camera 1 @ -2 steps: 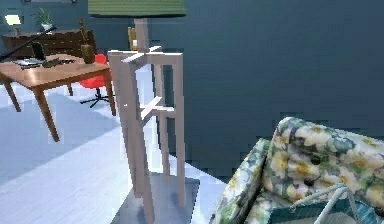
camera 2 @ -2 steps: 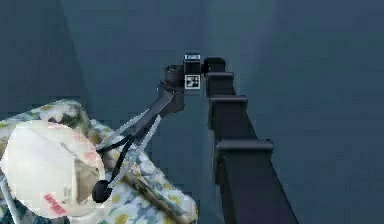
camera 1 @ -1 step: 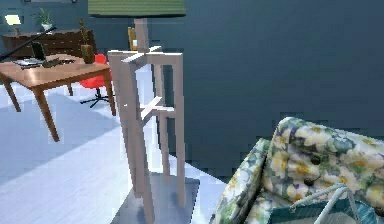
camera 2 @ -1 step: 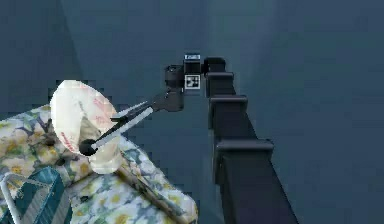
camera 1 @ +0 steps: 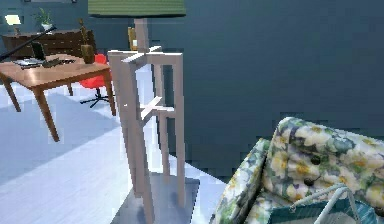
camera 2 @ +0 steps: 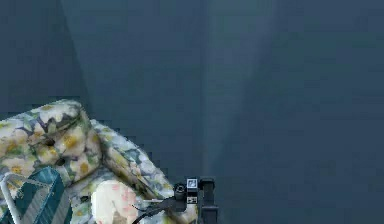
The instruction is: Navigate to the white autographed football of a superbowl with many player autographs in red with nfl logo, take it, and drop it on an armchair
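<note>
A floral armchair (camera 2: 60,150) in cream, yellow and green fills the arm side view's lower left. It shows again at the forward view's lower right, the armchair (camera 1: 315,160) standing against a dark blue wall. A pale, rounded whitish ball (camera 2: 112,200) sits low in the arm side view, in front of the chair's upholstery. The gripper (camera 2: 150,209) reaches in from the right at the bottom edge, its thin fingers pointing at the ball. I cannot tell whether it holds the ball or the ball rests on the chair.
A tall floor lamp with a pale wooden frame (camera 1: 150,120) and green shade (camera 1: 137,7) stands close ahead on a grey base. Behind it at the left are a wooden desk (camera 1: 50,78) with a laptop (camera 1: 35,55) and a red chair (camera 1: 97,75). Pale floor lies open at the left.
</note>
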